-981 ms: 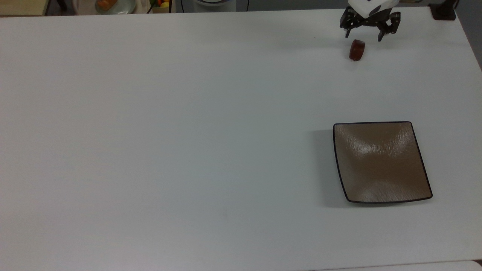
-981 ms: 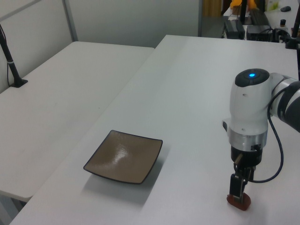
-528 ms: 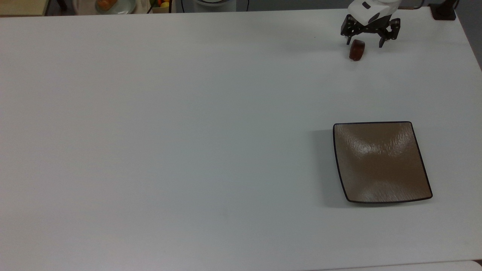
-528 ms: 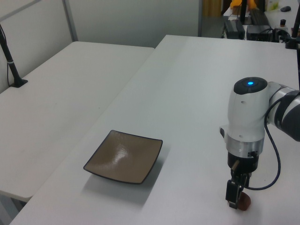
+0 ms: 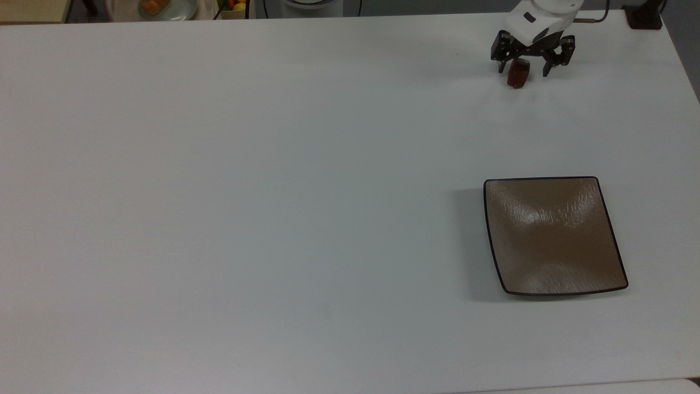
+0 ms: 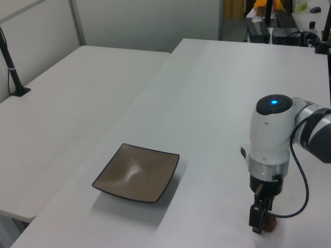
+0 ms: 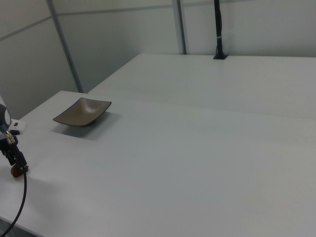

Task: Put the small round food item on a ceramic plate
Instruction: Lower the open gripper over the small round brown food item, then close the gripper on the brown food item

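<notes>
Nearest in the top view: bare white table (image 5: 273,219), lower edge of the picture. On it, toward the top view's right, sits the ceramic plate (image 5: 552,235) — square, tan-brown, thin black rim, corners turned up, nothing on it. Same plate in the left view (image 6: 137,173) and the right view (image 7: 83,111).

Further back, well apart from the plate, near the table's far edge on the top view's right: the small round food item (image 5: 518,73), dark reddish-brown, glossy, resting on the table surface. The gripper (image 5: 524,68) is lowered around it, fingers spread wide, one black fingertip on each side of the lump (contact with either cannot be judged). In the left view the gripper (image 6: 259,223) points straight down from the white wrist, blue light on top, with the food item (image 6: 271,223) partly hidden behind a finger.

Beyond the table's far edge, at the top view's upper left: a pale round dish (image 5: 164,7) holding orange food.
</notes>
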{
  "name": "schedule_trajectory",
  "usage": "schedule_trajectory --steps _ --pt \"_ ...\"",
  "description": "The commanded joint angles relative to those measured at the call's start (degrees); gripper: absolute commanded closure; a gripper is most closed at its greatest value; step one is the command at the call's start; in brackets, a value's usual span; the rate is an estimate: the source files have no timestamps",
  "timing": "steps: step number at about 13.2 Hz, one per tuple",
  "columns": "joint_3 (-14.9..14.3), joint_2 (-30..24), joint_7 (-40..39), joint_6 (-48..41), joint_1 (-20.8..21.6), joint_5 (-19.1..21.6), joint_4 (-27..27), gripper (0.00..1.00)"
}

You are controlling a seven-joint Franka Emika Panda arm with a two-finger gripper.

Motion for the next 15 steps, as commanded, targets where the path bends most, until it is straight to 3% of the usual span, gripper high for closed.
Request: schedule_trajectory --steps 1,4,6,12,15 --pt "-0.39 -0.05 -1.16 2.08 0.48 -1.45 -0.83 0.48" --pt "-0.39 0.65 -1.43 2.60 0.39 -1.45 -0.74 0.83" --pt "-0.39 0.48 -3.00 2.08 0.39 -1.45 -0.74 0.96" --pt "-1.09 -3.73 -7.04 -1.69 -1.28 -1.01 0.14 0.96" --pt "-3.10 -4.88 -10.39 -8.61 -1.72 -0.39 5.91 0.95"
